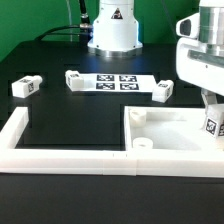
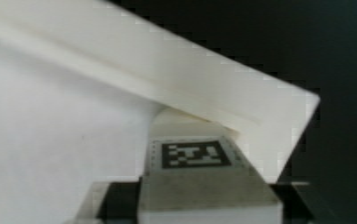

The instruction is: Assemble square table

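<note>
The white square tabletop (image 1: 172,130) lies flat at the exterior view's right, against the border wall. My gripper (image 1: 211,112) is shut on a white tagged leg (image 1: 213,126) and holds it upright over the tabletop's far right part. In the wrist view the leg (image 2: 194,160) sits between the dark fingers (image 2: 118,201), its tag facing the camera, with the tabletop (image 2: 59,130) and its edge beneath it. My gripper (image 2: 196,205) is at that view's lower edge. Three more tagged legs lie on the black table: one (image 1: 26,86), one (image 1: 74,77) and one (image 1: 163,91).
The marker board (image 1: 116,82) lies flat in the middle, between two of the loose legs. The long low white border wall (image 1: 60,152) runs along the front and up the exterior view's left. The arm's base (image 1: 112,30) stands at the back.
</note>
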`<state>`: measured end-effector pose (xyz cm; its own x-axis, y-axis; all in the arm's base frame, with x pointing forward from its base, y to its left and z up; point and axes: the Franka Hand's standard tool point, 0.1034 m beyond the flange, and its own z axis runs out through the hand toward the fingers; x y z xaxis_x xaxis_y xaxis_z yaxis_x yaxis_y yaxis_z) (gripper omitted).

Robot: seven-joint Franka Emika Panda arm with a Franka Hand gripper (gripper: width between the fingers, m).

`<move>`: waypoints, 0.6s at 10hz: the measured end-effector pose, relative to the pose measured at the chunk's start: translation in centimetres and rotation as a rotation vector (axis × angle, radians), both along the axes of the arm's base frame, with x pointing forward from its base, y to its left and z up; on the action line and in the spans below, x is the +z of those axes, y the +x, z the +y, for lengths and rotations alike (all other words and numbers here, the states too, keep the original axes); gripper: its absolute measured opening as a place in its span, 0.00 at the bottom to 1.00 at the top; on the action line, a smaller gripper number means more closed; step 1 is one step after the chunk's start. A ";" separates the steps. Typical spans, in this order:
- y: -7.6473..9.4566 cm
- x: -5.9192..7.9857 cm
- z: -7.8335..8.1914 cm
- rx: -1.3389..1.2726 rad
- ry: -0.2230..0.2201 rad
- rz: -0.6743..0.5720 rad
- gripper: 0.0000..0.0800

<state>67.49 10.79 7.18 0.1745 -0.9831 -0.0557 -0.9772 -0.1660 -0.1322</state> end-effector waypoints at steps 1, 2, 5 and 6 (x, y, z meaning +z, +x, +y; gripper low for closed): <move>0.0 0.0 -0.4 -0.135 0.044 -0.007 0.37; 0.0 0.1 -0.6 -0.149 0.050 -0.001 0.37; -0.1 0.1 -0.5 -0.117 0.046 0.007 0.49; -0.4 -0.2 -0.4 0.066 0.001 -0.001 0.67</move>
